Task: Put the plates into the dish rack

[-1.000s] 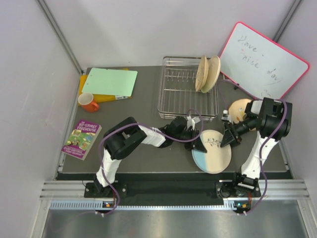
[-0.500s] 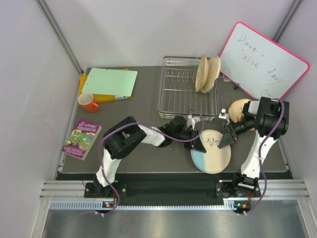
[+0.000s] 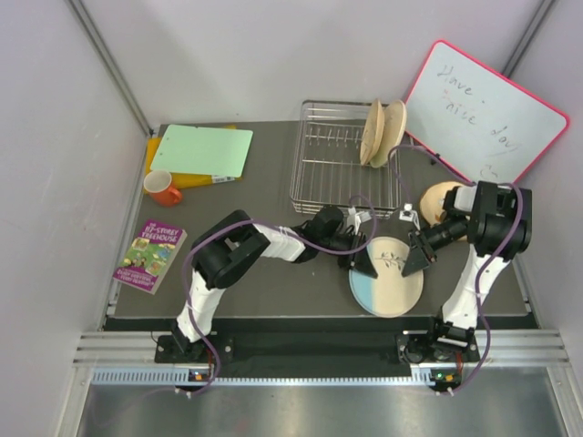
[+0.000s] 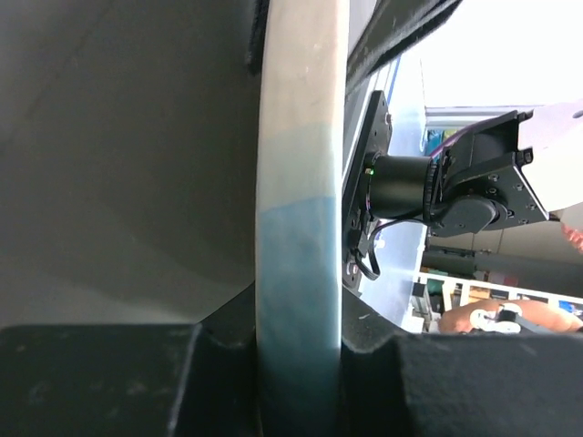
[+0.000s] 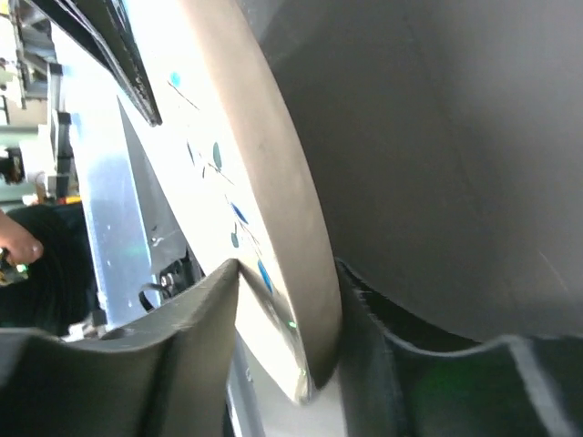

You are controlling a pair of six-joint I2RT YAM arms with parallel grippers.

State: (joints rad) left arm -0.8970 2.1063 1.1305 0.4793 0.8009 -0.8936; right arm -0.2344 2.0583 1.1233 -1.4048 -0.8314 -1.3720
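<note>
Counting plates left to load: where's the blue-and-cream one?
Top view, front right: the blue-and-cream plate, just nearer than the dish rack, flanked by the left tool and right tool.

Plates (image 3: 383, 134) in dish rack's (image 3: 328, 173) right end

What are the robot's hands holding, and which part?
The round blue-and-cream plate: left gripper pinches its left rim; right gripper straddles the opposite rim, grip uncertain.

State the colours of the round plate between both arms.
Light blue and cream round plate, small dark sprig drawing; clearest in top external view.
</note>
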